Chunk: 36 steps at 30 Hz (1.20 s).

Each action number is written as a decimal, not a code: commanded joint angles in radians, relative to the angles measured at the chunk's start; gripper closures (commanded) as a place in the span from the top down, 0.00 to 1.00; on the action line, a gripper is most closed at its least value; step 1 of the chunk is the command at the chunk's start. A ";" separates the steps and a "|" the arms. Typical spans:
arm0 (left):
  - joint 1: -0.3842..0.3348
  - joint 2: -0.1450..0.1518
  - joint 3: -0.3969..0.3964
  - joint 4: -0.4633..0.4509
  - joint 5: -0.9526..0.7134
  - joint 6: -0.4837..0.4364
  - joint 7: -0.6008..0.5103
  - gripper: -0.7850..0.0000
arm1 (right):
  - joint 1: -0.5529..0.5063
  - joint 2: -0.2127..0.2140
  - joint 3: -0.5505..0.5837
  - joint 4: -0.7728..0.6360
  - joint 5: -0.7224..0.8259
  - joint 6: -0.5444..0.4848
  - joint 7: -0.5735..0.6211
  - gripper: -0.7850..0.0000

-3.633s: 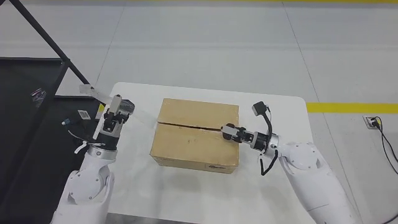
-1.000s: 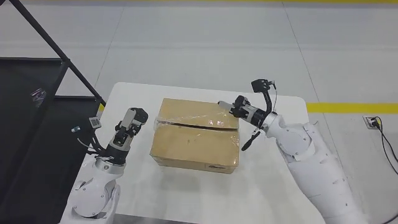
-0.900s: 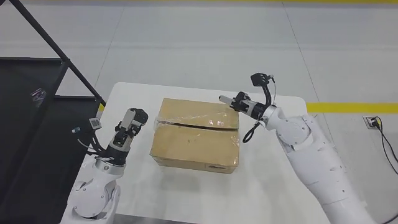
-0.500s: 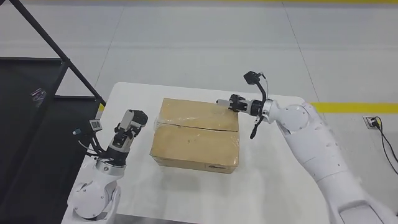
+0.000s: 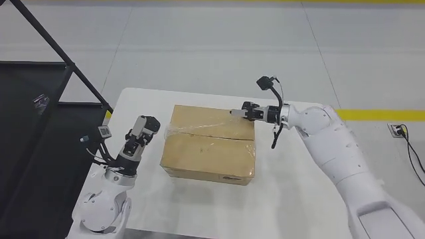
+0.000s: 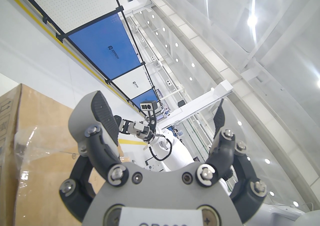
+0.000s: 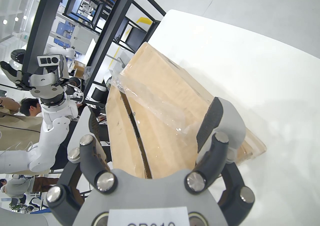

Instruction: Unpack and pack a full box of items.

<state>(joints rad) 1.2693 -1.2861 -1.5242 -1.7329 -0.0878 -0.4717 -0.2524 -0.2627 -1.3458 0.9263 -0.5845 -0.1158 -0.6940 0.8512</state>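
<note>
Cardboard box (image 5: 209,147) sits about the middle of the white table (image 5: 292,192) in the top view, its flaps down. The right wrist view adds a dark seam (image 7: 136,129) gaping between the flaps, and clear tape (image 7: 155,107) lying crumpled and loose across them. Right gripper (image 5: 235,113) hovers at the box's far right corner, jaws spread, holding nothing. Left gripper (image 5: 150,122) stands just beside the box's left side, tilted upward, jaws likewise wide apart.

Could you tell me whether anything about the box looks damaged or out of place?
Yes: the clear tape over the cardboard box's top seam is loose and crumpled, lifting off the flaps, and a dark gap shows between them. Otherwise nothing stands out.
</note>
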 commanded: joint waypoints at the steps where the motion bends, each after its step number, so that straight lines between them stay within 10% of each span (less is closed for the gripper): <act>1: 0.001 0.001 -0.002 -0.002 -0.001 -0.001 -0.002 1.00 | 0.011 -0.005 -0.014 0.000 -0.029 0.017 -0.008 0.89; 8: 0.010 0.004 -0.019 -0.007 -0.025 -0.009 -0.013 1.00 | 0.038 -0.022 -0.067 -0.023 -0.144 0.102 -0.042 0.48; 36: 0.005 0.008 -0.012 -0.013 -0.023 -0.002 -0.016 1.00 | -0.059 0.060 0.040 -0.223 -0.181 0.110 0.102 0.49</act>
<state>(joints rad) 1.2737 -1.2781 -1.5370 -1.7448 -0.1113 -0.4747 -0.2689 -0.3180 -1.2875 0.9631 -0.8006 -0.2999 -0.5793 0.9515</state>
